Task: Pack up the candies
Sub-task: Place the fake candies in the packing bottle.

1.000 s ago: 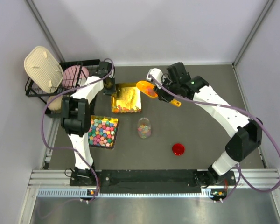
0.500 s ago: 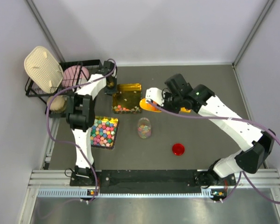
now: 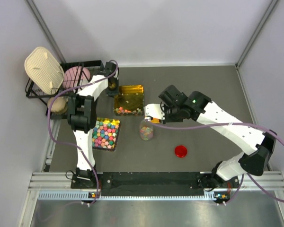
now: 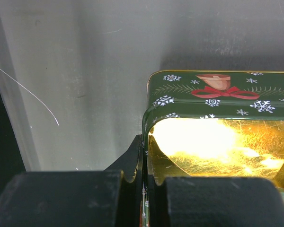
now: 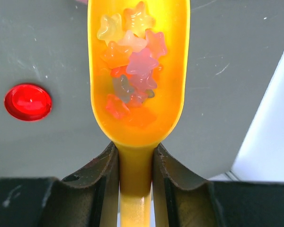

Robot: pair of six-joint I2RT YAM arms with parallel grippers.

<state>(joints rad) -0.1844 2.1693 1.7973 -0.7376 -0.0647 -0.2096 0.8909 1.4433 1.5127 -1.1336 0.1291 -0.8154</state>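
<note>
right gripper [image 5: 136, 163] clamps scoop [image 5: 177, 85] handle, star candies [image 5: 130, 56] heaped in its bowl | left gripper [image 4: 144, 161] pinched tight on tin [image 4: 217, 92] wall, tin cut off right, interior lost in glare | top view: scoop mostly hidden under wrist, beside jar [image 3: 146, 130] | lid [image 3: 181, 151] apart | grey table [image 3: 213, 80], pale walls

Sm. star-shaped candies [image 5: 132, 66], orange/pink/yellow, heaped in orange scoop [image 5: 174, 97].

I see 1 tray of chunky sweets [image 3: 104, 134]. 1 wire rack [image 3: 34, 92] sits behind it, 1 red cap [image 3: 181, 151] well apart.
</note>
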